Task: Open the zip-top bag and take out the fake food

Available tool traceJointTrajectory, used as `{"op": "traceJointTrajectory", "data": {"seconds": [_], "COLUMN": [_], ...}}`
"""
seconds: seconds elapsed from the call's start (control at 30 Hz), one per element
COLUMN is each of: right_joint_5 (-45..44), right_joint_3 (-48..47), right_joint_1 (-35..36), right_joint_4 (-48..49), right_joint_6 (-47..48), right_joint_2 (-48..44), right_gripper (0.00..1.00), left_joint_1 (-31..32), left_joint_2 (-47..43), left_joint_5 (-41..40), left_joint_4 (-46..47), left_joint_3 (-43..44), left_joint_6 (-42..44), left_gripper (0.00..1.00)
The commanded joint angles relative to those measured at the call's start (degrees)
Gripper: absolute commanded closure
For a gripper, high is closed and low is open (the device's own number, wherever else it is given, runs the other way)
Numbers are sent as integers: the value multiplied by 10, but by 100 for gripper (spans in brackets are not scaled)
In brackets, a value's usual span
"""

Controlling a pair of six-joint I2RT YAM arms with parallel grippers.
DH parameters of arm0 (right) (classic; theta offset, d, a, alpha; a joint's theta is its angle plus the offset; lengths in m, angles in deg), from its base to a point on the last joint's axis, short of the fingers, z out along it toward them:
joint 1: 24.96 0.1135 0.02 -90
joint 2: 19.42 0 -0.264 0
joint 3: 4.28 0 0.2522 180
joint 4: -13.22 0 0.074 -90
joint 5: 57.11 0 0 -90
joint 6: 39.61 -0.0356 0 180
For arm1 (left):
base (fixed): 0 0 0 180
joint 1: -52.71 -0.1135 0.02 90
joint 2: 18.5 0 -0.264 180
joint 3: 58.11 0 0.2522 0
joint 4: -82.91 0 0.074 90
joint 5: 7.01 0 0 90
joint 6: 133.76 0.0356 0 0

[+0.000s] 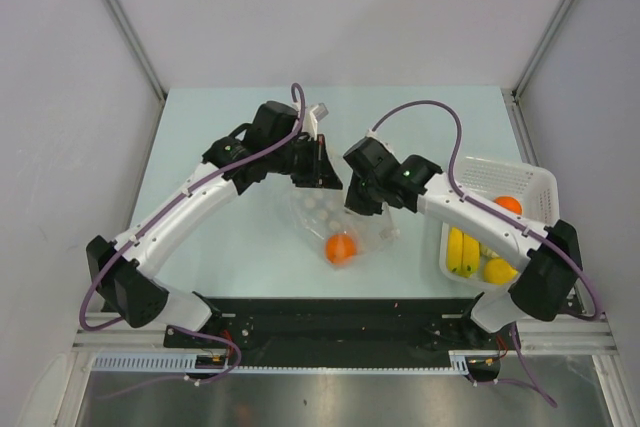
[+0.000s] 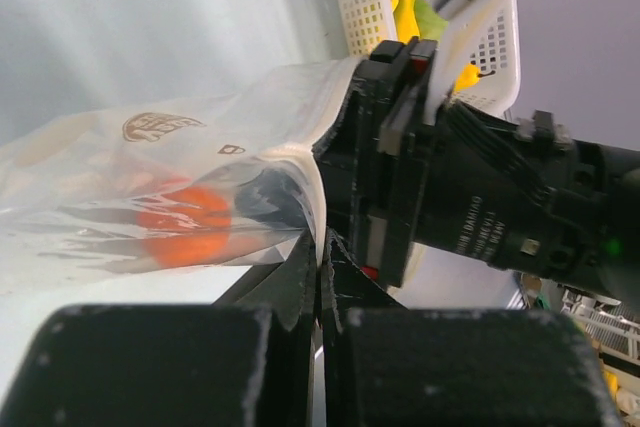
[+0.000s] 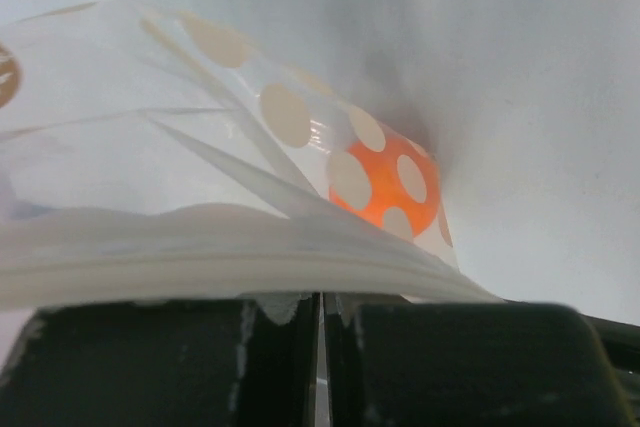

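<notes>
Since left gripper [image 2: 320, 277] and right gripper [image 3: 320, 312] are both pinched on the zip-top bag [image 1: 320, 212], slick film might slip loose, leaving the orange [image 1: 340, 247] at its 6 o'clock end trapped.

White arms [image 1: 185, 209]; black joints [image 1: 128, 285]; purple cables [image 1: 420, 104].

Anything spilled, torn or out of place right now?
Nothing stands out. Left tool and right tool pinch the zip-top bag at its edge, one orange fruit inside; bananas, another orange and a lemon sit in the white basket.
</notes>
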Motion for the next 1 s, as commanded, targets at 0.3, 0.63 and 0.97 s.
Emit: {"op": "traceJointTrajectory", "data": {"seconds": [0.3, 0.63, 0.97], "right_joint_5": [55, 116, 146], "right_joint_3": [141, 191, 169], "right_joint_1": [26, 34, 33], "right_joint_4": [173, 257, 266], "right_joint_6": [161, 191, 214], "right_joint_2": [2, 20, 80], "right_gripper": [84, 57, 47], "left_joint_1": [4, 4, 4], "left_joint_2": [14, 12, -18], "left_joint_5": [-6, 4, 5], "left_joint_4": [-12, 2, 5], "left_joint_3": [39, 27, -24], "left_joint_6": [36, 26, 25], "left_gripper": [100, 100, 100]}}
